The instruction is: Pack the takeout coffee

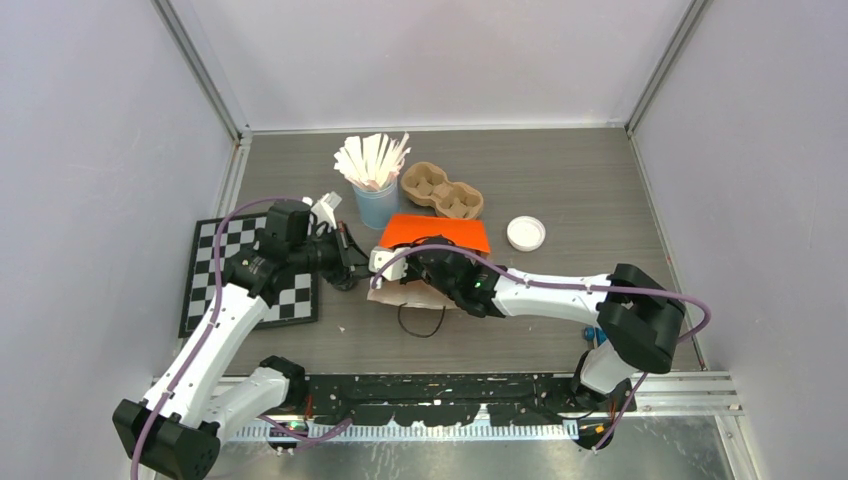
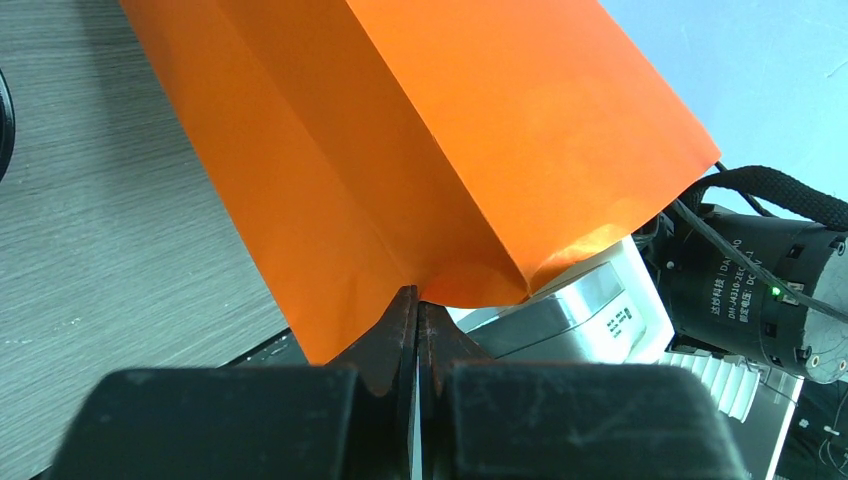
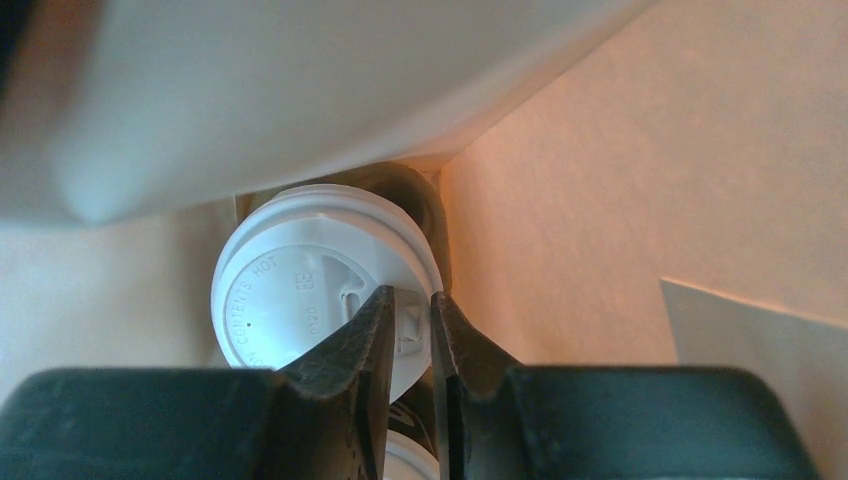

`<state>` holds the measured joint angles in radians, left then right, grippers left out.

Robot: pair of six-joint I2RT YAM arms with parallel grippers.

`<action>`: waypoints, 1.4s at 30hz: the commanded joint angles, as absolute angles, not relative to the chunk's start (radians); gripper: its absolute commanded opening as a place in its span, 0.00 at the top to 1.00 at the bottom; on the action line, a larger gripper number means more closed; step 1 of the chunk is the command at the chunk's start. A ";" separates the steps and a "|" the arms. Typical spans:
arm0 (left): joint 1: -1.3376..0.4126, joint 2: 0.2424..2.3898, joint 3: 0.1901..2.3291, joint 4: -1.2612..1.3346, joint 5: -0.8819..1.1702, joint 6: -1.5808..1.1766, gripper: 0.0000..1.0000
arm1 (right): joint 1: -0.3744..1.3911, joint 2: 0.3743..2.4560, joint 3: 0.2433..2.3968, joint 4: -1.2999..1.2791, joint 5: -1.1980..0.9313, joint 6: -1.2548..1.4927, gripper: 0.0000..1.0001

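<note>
While the left gripper [image 2: 418, 300] has its fingers pressed together on a fold of paper at the mouth of the orange bag [image 1: 440, 232], the right gripper [image 3: 410, 305] reaches inside that bag. The bag lies on its side near the middle of the table, with its mouth towards the near side. Inside it, a coffee cup [image 3: 300, 290] shows its white lid, and the right fingers are slightly parted at the lid's rim. I can't make out a second cup for certain. Just beyond the bag stand a light-blue cup of white sticks [image 1: 375, 205] and a cardboard cup carrier [image 1: 442, 190]. A loose white lid [image 1: 525, 233] lies to the bag's right, and a checkered mat [image 1: 215, 270] lies to the left.
</note>
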<state>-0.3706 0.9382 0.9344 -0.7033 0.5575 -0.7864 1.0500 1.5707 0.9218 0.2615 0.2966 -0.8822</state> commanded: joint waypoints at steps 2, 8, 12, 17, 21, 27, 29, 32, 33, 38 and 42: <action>-0.394 0.918 0.949 -0.670 0.709 -0.821 1.00 | 1.039 1.545 0.958 0.207 0.357 -0.830 0.74; -0.394 0.939 0.962 -0.651 0.710 -0.822 1.00 | 1.039 1.470 0.947 0.138 0.321 -0.788 0.70; -0.394 0.954 0.967 -0.627 0.717 -0.829 1.00 | 1.039 1.421 0.952 0.068 0.295 -0.766 0.67; -0.394 0.958 0.966 -0.624 0.723 -0.830 1.00 | 1.039 1.379 0.955 0.020 0.262 -0.749 0.66; -0.394 0.956 0.969 -0.629 0.722 -0.830 1.00 | 1.040 1.354 0.972 -0.051 0.240 -0.719 0.66; -0.394 0.961 0.985 -0.648 0.709 -0.830 1.00 | 1.040 1.287 1.006 -0.184 0.172 -0.676 0.66; -0.394 0.966 0.997 -0.654 0.704 -0.834 1.00 | 1.039 1.265 1.018 -0.230 0.162 -0.661 0.66; -0.394 0.977 1.020 -0.663 0.700 -0.841 1.00 | 1.039 1.233 1.039 -0.288 0.157 -0.637 0.66; -0.394 0.981 1.032 -0.665 0.700 -0.843 1.00 | 1.039 1.225 1.051 -0.316 0.152 -0.630 0.66; -0.394 1.014 1.084 -0.729 0.697 -0.850 1.00 | 1.039 1.184 1.086 -0.397 0.125 -0.595 0.66; -0.394 1.026 1.108 -0.767 0.683 -0.876 1.00 | 1.034 1.162 1.114 -0.418 0.139 -0.556 0.66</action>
<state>-0.3908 1.0180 1.0546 -0.7128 0.6807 -0.8429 1.0431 1.2030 1.0554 -0.3779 0.1432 -0.6167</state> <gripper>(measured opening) 0.007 0.343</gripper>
